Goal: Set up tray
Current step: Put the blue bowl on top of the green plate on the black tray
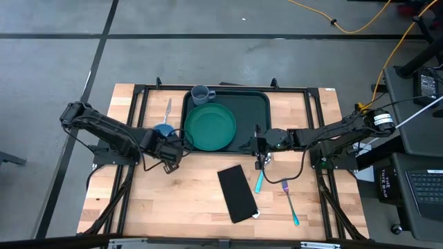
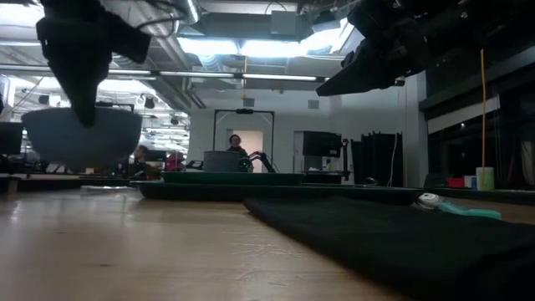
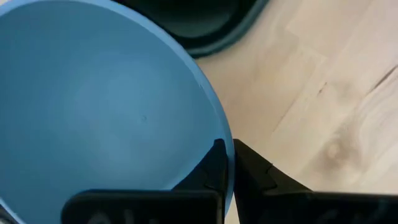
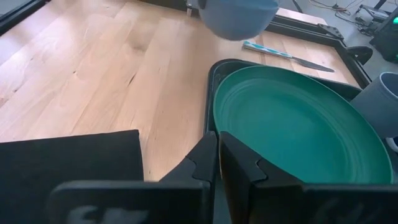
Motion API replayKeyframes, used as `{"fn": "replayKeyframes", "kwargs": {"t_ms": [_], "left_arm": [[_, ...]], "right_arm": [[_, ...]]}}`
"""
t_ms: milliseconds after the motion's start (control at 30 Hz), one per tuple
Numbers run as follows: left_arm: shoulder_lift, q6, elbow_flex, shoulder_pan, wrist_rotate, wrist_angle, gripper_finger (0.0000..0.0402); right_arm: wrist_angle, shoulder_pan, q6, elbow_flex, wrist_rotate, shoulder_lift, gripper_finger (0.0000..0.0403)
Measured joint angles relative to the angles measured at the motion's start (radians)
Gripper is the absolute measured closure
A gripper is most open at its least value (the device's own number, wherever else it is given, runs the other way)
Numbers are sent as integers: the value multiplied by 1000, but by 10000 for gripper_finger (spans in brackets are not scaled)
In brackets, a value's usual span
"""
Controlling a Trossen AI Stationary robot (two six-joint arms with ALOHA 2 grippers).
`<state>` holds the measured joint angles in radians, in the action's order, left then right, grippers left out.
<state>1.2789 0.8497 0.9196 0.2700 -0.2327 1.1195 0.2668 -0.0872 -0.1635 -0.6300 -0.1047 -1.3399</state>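
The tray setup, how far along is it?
Done: the round green plate and grey mug sit on the dark green plastic tray. In hand: the left gripper has its jaws shut on the blue bowl, lifted beside the tray. Left: black napkin, fork and knife lie on the table.

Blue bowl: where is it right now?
In the high view, the blue bowl is left of the tray, the shut left gripper pinching its rim, knife just beyond.

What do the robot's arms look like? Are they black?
Yes, both are dark, almost black. The left arm and right arm are jointed, with black cables beside them. The right arm has a white band near its base. Each end effector, left and right, has two pointed black fingers.
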Motion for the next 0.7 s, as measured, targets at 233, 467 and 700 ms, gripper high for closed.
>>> {"fn": "replayKeyframes", "kwargs": {"t_ms": [233,467,700], "left_arm": [[0,-22,69,20,-84,7,399],[0,-91,113,24,-166,7,399],[0,-143,129,23,-219,-2,399]], "right_arm": [[6,0,-2,0,0,0,377],[7,0,0,0,0,0,377],[7,0,-1,0,0,0,377]]}}
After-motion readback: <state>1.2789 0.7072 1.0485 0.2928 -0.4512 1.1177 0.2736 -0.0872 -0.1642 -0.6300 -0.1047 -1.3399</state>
